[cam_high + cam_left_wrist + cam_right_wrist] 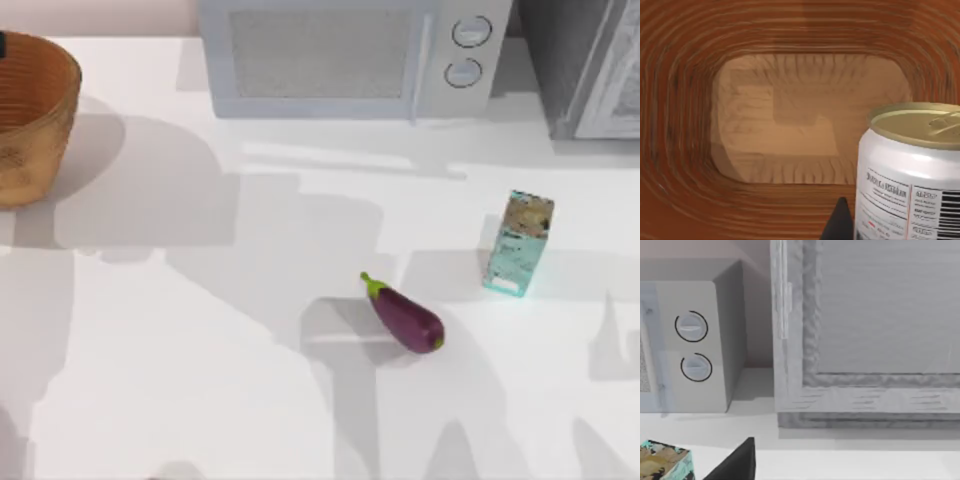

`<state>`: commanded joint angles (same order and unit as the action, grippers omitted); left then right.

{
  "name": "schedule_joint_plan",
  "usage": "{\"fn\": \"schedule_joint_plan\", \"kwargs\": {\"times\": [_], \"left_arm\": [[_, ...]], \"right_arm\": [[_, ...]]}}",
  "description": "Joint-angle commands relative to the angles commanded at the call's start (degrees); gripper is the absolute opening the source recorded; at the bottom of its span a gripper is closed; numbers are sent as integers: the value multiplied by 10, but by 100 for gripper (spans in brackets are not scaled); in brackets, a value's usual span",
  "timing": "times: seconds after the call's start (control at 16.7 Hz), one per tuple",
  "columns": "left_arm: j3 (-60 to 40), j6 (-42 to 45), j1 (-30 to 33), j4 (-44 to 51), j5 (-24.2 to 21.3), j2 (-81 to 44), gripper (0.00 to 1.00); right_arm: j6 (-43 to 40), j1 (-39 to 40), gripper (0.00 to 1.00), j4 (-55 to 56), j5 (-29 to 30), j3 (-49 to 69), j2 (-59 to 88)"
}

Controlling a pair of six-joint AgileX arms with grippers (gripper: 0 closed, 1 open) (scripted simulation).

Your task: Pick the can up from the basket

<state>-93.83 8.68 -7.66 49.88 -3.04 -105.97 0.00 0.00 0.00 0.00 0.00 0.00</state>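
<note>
The left gripper's dark fingertip (841,220) is showing just beside the white cylindrical can (910,175), which is held up well above the floor of the orange-brown woven basket (685,125). The claw is gripping; lifting looks begun.

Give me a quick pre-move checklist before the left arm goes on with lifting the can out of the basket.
1. Can upright: ok. The can is held with its pale top up, close to the left wrist camera.
2. Can above the basket floor: ok. The basket walls ring the left wrist view, its floor far behind the can.
3. Left gripper contact on the can: ok. One dark fingertip shows beside the can; the can is held up.
4. Basket position: ok. It sits at the table's far left edge in the top view.
5. Other items away from the basket: ok. The eggplant and carton lie far right of it.
</note>
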Motion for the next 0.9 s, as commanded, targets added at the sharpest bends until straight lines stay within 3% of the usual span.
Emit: {"fn": "schedule_joint_plan", "kwargs": {"times": [0.9], "left_arm": [[540, -48, 42, -273, 16, 621, 0]], "right_arm": [[0, 0, 100, 0, 0, 0, 0]]}}
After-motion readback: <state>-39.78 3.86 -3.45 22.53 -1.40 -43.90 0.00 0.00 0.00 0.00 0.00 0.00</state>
